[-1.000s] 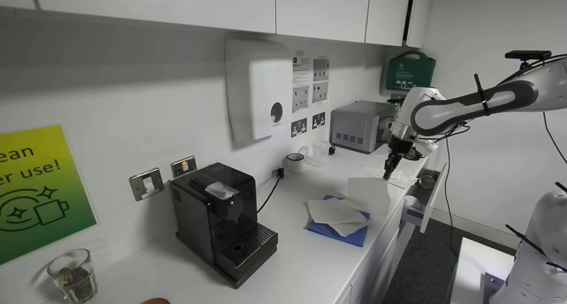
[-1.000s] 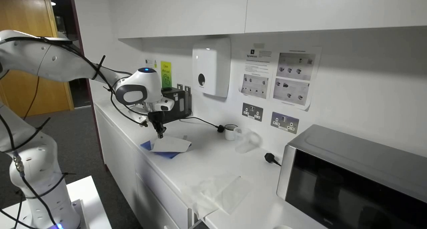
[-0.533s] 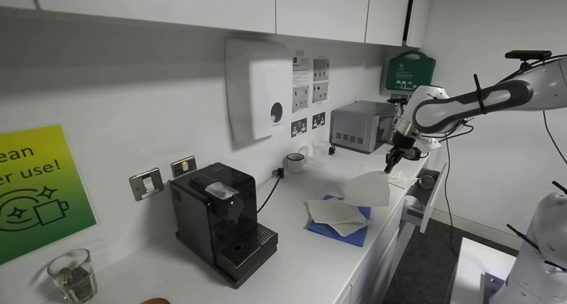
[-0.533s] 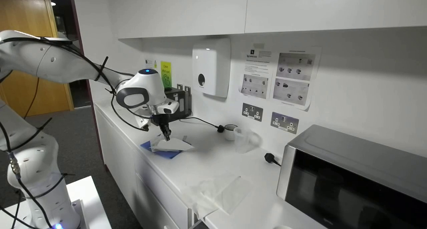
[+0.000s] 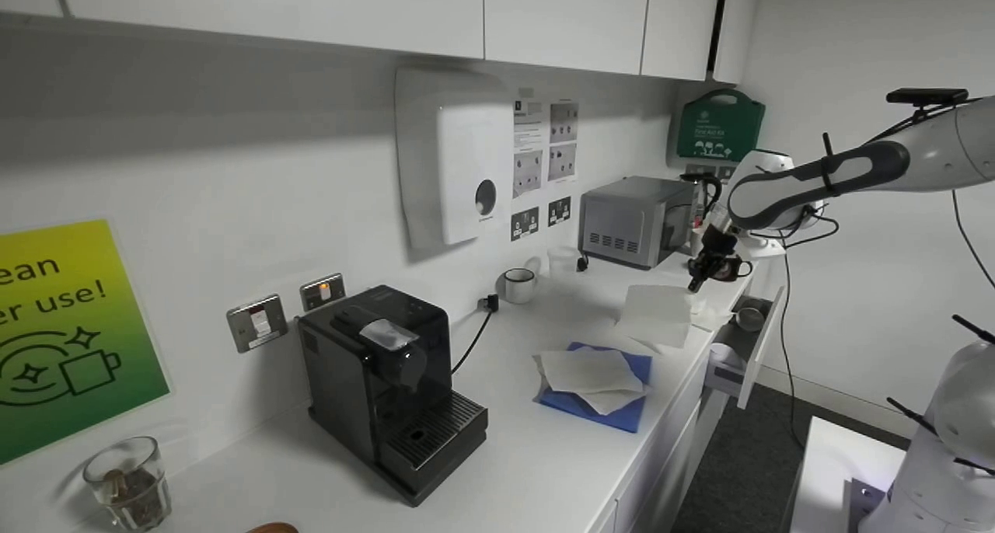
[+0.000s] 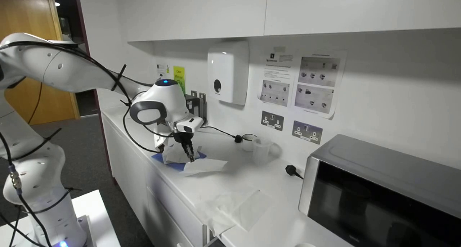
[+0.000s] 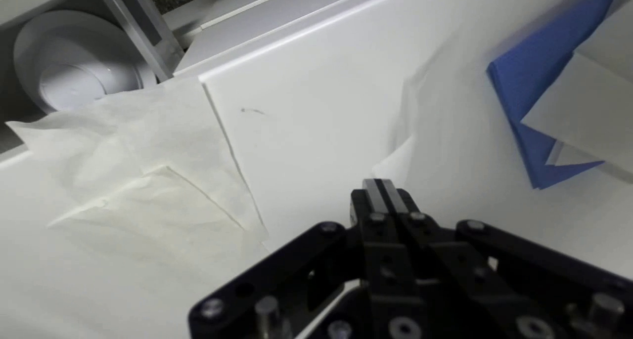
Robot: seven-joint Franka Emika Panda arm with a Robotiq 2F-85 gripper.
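One paper sheet (image 5: 654,315) had left the blue pad (image 5: 626,416)

The tool (image 7: 380,182) was clenched on an edge of that single sheet, holding it near the pad, on the side facing the one microwave (image 5: 622,222). Half a second earlier, in an exterior view, it overlapped the pad; the shift suggested the sheet was now parted from the papers there. Whether it touched the desk (image 5: 544,463) was unclear. At least two papers (image 5: 591,370) lay on the pad. Farther from the pad lay at least two crumpled tissues (image 7: 163,210). Wallward of the pad stood one mug (image 5: 519,288) and one translucent cup (image 6: 262,151); also by the wall, one coffee machine (image 5: 350,362).
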